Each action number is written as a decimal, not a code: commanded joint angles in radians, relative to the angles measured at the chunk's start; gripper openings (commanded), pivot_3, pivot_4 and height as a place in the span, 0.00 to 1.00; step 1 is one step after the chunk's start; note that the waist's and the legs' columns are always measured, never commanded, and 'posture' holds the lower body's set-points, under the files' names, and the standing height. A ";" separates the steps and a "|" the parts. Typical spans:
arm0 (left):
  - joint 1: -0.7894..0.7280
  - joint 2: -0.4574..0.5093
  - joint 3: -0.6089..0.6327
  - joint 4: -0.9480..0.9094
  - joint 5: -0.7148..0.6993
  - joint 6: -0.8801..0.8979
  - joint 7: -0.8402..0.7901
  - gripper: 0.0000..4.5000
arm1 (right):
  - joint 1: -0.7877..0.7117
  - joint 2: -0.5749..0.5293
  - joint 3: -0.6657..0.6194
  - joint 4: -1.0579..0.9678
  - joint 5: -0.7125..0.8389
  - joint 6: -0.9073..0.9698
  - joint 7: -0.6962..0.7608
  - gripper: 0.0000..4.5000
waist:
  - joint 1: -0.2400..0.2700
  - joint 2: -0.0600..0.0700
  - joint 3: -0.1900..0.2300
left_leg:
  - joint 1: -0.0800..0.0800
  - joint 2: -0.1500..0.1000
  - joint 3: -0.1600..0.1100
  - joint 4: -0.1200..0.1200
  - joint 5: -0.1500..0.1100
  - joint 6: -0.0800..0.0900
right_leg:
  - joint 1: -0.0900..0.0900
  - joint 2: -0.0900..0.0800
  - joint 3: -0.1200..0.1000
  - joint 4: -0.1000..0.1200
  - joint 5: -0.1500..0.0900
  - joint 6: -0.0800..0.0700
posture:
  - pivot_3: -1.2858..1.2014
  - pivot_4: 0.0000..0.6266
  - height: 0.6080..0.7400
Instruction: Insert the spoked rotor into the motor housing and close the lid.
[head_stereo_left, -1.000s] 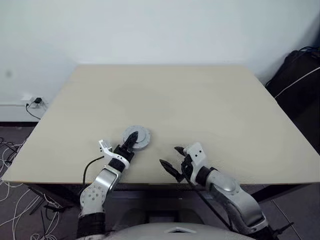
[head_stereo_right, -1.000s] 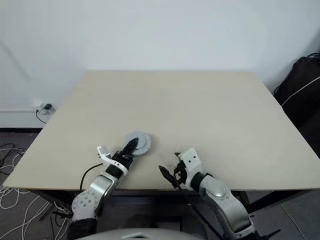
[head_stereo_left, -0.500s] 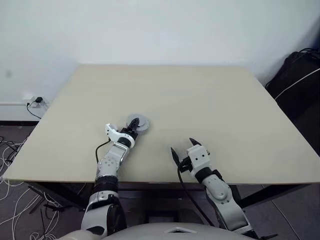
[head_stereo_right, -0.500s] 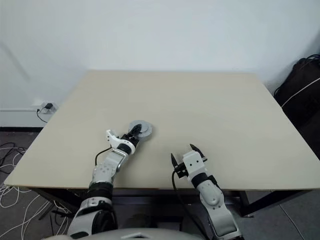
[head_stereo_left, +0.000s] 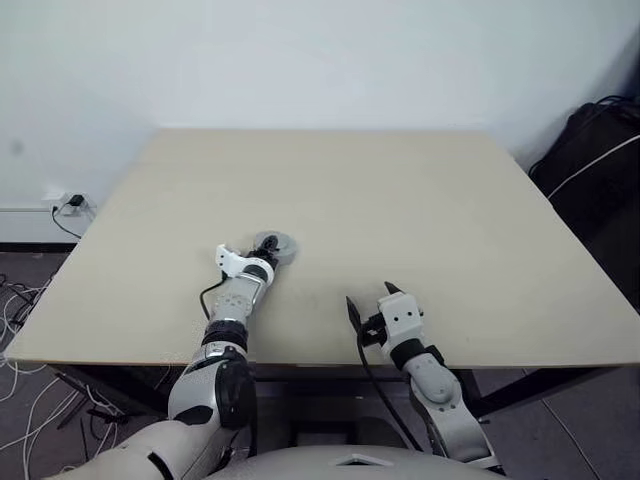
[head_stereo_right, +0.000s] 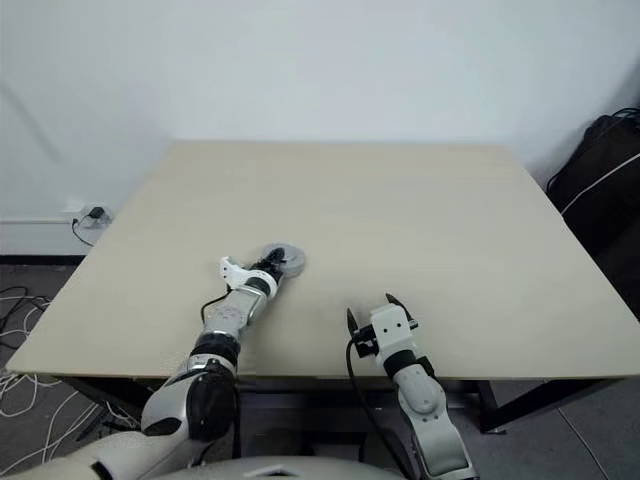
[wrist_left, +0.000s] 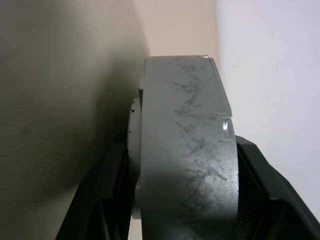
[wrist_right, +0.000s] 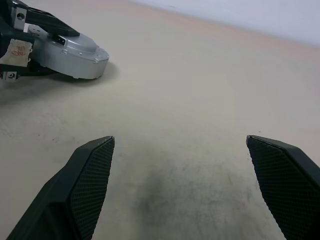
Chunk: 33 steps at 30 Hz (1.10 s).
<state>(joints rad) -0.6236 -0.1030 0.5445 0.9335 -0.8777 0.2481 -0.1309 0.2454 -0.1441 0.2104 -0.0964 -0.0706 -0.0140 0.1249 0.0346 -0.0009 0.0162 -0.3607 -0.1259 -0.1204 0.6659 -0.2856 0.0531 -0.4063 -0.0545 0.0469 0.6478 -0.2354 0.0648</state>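
Writing: a small white tag (wrist_right: 13, 52) with red marks sits on the left wrist in the right wrist view; the marks are too small to read. No brand name can be made out anywhere.
Motor housing: one grey round metal body (head_stereo_left: 273, 246) rests on the table (head_stereo_left: 420, 210), in its near left part. From the side it looks like a closed, scratched silver casing (wrist_left: 187, 165).
Lid and spoked rotor: cannot be told apart from the housing; whether the lid is seated on top cannot be judged, and the inside of the casing is hidden.
Left gripper: one, (head_stereo_left: 262, 256), at the near edge of the housing. Its two black fingers (wrist_left: 112, 190) stand on either side of the casing and pinch it, as the left wrist view shows.
Right gripper: one, (head_stereo_left: 368, 296), near the table's front edge, well apart from the housing. Its two black fingers (wrist_right: 87, 180) are spread wide with bare tabletop between them and nothing held.
Cut off: the casing's lower part runs out of the left wrist view; the black fingers of the left gripper show against the housing in the head views.
Around the table: a dark bag (head_stereo_left: 595, 150) with a white cord at the right; a wall socket (head_stereo_left: 70, 203) and loose cables (head_stereo_left: 25, 300) on the floor at the left.
Count: one housing, two grippers, one table, one bag.
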 joint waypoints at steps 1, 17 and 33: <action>-0.019 0.005 0.012 0.005 0.024 -0.007 0.008 0.63 | -0.010 0.011 -0.011 -0.017 -0.001 -0.006 -0.005 1.00 | -0.001 0.000 0.000 | 0.000 0.000 0.000 0.000 0.000 0.000 | 0.000 0.000 0.000 0.000 0.000 0.000 | 0.52 0.00 1.00; 0.421 -0.011 -0.198 -0.595 0.099 0.430 0.126 0.99 | -0.019 0.027 0.001 0.001 0.015 0.044 0.041 1.00 | -0.024 0.006 -0.015 | 0.019 0.001 0.001 -0.005 -0.002 0.001 | 0.017 0.000 0.003 -0.002 0.000 0.000 | 0.52 0.00 1.00; 0.775 0.089 -0.562 -0.931 0.647 -0.147 0.021 0.99 | -0.004 0.094 -0.114 0.089 0.065 -0.115 -0.028 1.00 | -0.010 0.010 -0.011 | 0.020 0.006 0.002 -0.006 -0.004 0.003 | 0.018 0.001 0.005 -0.002 -0.006 0.001 | 0.52 0.00 1.00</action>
<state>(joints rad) 0.1569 -0.0224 0.0145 0.0355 -0.3016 0.2036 -0.1179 0.2514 -0.0630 0.1024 -0.0009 0.0014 -0.0820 0.1091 0.0244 0.0095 0.0055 -0.3416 -0.1195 -0.1185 0.6598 -0.2893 0.0555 -0.3888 -0.0529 0.0522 0.6460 -0.2419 0.0659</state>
